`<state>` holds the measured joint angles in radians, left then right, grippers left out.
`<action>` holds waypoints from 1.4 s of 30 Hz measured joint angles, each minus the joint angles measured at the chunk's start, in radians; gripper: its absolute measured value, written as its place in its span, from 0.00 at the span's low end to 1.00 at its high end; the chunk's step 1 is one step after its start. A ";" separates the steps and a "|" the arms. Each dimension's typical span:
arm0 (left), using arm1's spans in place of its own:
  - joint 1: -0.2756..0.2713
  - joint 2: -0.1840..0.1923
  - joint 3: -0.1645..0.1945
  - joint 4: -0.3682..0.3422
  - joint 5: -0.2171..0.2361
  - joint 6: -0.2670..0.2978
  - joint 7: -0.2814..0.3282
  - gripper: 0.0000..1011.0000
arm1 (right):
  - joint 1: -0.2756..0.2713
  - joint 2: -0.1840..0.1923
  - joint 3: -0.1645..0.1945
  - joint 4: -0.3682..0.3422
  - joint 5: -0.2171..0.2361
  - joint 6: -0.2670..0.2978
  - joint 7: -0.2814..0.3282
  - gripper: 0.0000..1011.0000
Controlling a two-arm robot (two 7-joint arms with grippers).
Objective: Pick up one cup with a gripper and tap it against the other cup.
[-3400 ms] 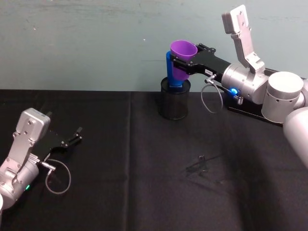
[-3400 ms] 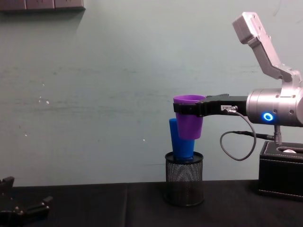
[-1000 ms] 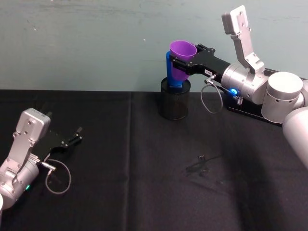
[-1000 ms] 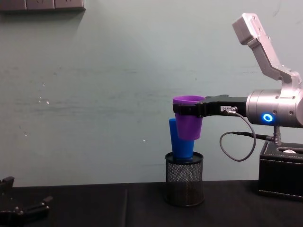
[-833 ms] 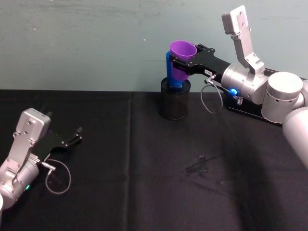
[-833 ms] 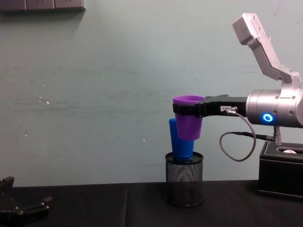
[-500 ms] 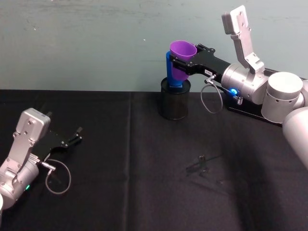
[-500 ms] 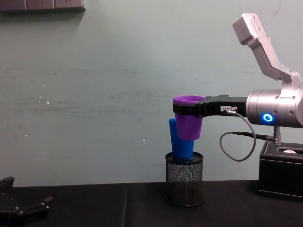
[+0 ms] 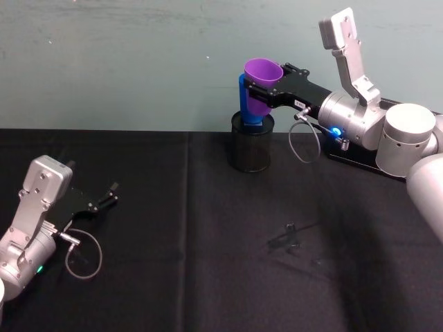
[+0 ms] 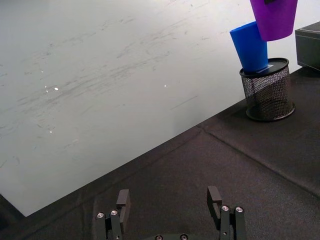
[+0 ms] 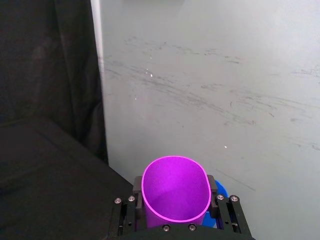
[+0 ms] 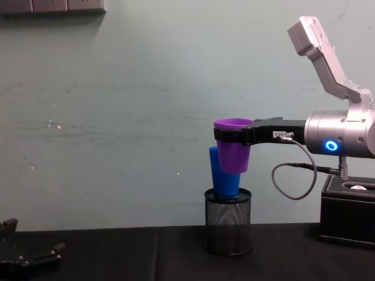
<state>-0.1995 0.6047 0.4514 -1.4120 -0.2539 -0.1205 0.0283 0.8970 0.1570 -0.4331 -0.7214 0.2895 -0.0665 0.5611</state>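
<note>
blue cup [image 12: 222, 178] on mesh holder [image 12: 228, 225]; right gripper [image 9: 266, 77] grips purple cup [image 12: 233, 155] beside (left gripper [image 10: 168, 195] wide, low over table [image 9: 208, 207]).

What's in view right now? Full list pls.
purple cup: 1, purple, in the air above the mesh holder
blue cup: 1, blue, upright on the mesh holder
mesh holder: 1, black, back centre of the cloth
box: 1, black, right of the holder
small item: 1, dark, mid-cloth, too small to identify
tablecloth: 1, black, over the table
right end effector: 1, black, shut on the purple cup
left end effector: 1, black, open, low front left
</note>
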 joint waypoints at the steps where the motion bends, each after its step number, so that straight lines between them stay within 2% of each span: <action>1: 0.000 0.000 0.000 0.000 0.000 0.000 0.000 1.00 | 0.000 0.000 0.000 0.000 0.000 0.000 0.000 0.71; 42: 0.000 0.000 0.000 0.000 0.000 0.000 0.000 1.00 | 0.000 0.000 0.000 0.000 0.000 0.000 0.000 0.71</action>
<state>-0.1995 0.6047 0.4514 -1.4120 -0.2539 -0.1205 0.0283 0.8971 0.1570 -0.4331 -0.7213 0.2895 -0.0665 0.5611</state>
